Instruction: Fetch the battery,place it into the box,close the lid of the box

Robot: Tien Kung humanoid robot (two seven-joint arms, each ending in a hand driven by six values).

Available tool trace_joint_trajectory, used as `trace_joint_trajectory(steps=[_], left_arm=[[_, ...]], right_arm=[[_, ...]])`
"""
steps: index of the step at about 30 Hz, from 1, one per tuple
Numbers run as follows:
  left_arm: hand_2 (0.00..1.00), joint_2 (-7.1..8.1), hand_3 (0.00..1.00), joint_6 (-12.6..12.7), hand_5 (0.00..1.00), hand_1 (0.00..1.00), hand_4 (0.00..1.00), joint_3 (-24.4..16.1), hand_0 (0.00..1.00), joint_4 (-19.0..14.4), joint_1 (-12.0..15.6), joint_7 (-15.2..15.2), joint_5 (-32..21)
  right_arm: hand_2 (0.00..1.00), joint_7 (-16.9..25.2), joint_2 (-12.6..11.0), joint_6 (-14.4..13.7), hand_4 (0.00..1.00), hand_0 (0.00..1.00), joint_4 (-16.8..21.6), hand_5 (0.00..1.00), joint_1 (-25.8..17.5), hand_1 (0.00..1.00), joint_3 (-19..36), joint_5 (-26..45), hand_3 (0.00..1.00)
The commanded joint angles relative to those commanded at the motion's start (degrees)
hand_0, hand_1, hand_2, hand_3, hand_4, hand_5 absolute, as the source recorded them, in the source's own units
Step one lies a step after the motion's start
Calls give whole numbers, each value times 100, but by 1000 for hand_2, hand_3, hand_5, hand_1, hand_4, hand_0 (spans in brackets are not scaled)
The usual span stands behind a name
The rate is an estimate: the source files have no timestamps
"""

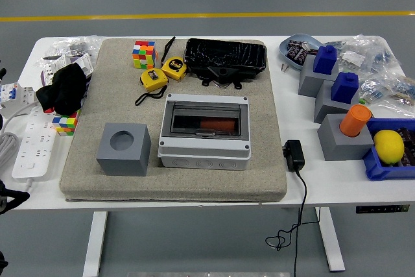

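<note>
The grey box [205, 131] stands on the beige mat [174, 180] at the table's middle, with its smoky see-through lid [206, 122] lying flat and shut over it. A red-orange cylindrical battery [217, 124] lies inside, seen through the lid. Only a small black piece of my left hand [5, 199] shows at the picture's left edge, below the table's near edge and far from the box. My right hand is out of the picture.
On the mat: a grey cube with a round hole [124, 149], two yellow tape measures [163, 73], a colour cube [144, 54], a black case [225, 59]. A power strip [32, 147] lies left. A black adapter [294, 156], grey blocks [343, 135] and a blue bin with a lemon [389, 146] stand right.
</note>
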Motion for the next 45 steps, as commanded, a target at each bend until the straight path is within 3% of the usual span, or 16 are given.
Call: trace_joint_trajectory(steps=[26,36,45], left_arm=[[911,-39,862,97,998,931,998,139,921,29,-50,-19,46],[887,-30,848,313,998,912,998,189,888,51,-26,-278,16],[887,-17,844,377,998,911,998,249,880,42,-27,-331,66]], right_arm=[[739,-5,-4,-6,979,805,-3,657,50,769,67,-35,746],[739,-1,-10,0,979,805,-4,657,41,770,12,-10,746],[739,7,-35,0,978,805,-4,658,39,770,-20,9,744]])
